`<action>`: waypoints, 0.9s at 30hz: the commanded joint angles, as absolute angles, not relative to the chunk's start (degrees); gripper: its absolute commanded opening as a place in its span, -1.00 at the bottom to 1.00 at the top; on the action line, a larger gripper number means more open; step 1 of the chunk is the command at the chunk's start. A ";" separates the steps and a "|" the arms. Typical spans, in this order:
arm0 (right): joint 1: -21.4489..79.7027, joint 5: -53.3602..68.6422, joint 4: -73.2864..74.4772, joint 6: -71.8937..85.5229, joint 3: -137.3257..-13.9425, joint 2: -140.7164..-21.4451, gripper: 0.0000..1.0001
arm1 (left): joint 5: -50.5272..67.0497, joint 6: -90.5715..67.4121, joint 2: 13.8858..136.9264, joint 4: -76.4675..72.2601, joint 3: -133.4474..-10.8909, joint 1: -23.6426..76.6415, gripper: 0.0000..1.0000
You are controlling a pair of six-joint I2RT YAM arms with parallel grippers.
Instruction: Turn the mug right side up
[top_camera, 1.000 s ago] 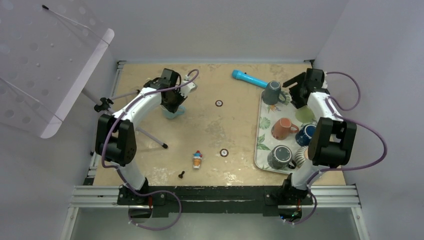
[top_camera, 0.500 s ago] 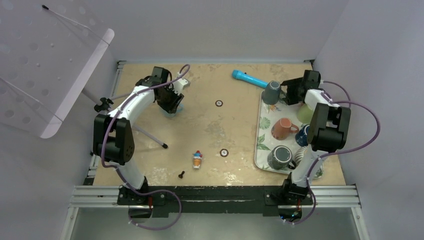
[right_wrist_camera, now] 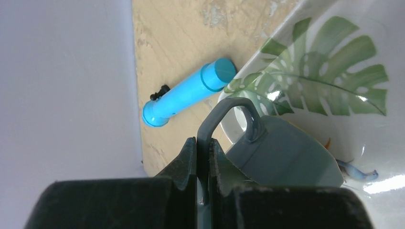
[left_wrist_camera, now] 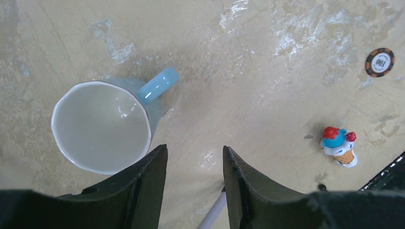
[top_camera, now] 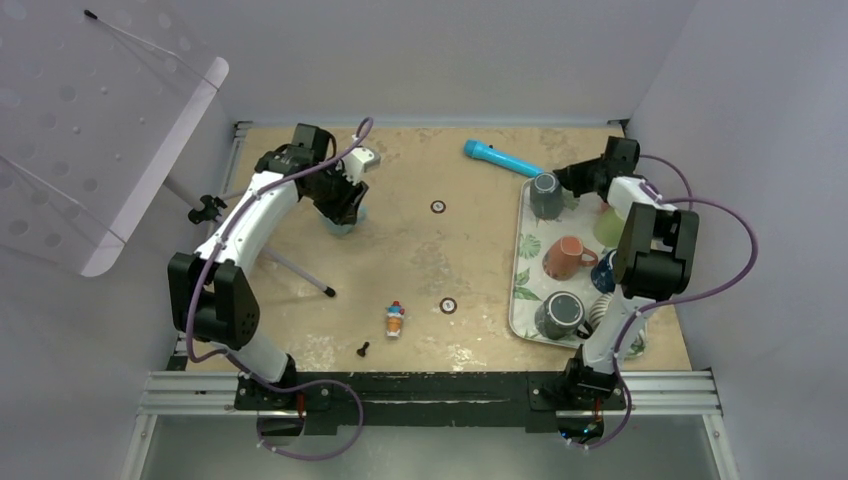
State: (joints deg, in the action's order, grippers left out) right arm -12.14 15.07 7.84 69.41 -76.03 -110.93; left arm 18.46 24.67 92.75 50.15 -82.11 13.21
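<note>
A grey mug (top_camera: 546, 195) stands mouth down on the far corner of the leaf-patterned tray (top_camera: 516, 300). My right gripper (top_camera: 572, 185) is shut on its handle (right_wrist_camera: 224, 107), and the grey body (right_wrist_camera: 286, 157) lies just past the fingers. The right gripper (right_wrist_camera: 204, 140) pinches the thin handle loop between both pads. At the far left a light blue mug (left_wrist_camera: 102, 126) sits upright on the table with its mouth facing up. My left gripper (left_wrist_camera: 193, 148) hangs above and beside it, open, with only bare table between the fingers.
The tray also holds an orange mug (top_camera: 567, 257), a dark grey mug (top_camera: 560, 313) and a blue mug (top_camera: 610, 268). A blue cylinder (top_camera: 498, 157) lies beside the tray's far corner. A small toy figure (top_camera: 396, 319), two poker chips (top_camera: 438, 207) and a white stand leg (top_camera: 300, 275) lie mid-table.
My right gripper has reached the grey mug and closed on its handle. The left gripper has opened, let go of the light blue mug and risen.
</note>
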 commanded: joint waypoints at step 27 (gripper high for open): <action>26.22 61.38 -17.11 4.92 -62.56 -67.55 -1.00 | 59.80 30.93 81.39 76.93 -104.65 13.44 0.70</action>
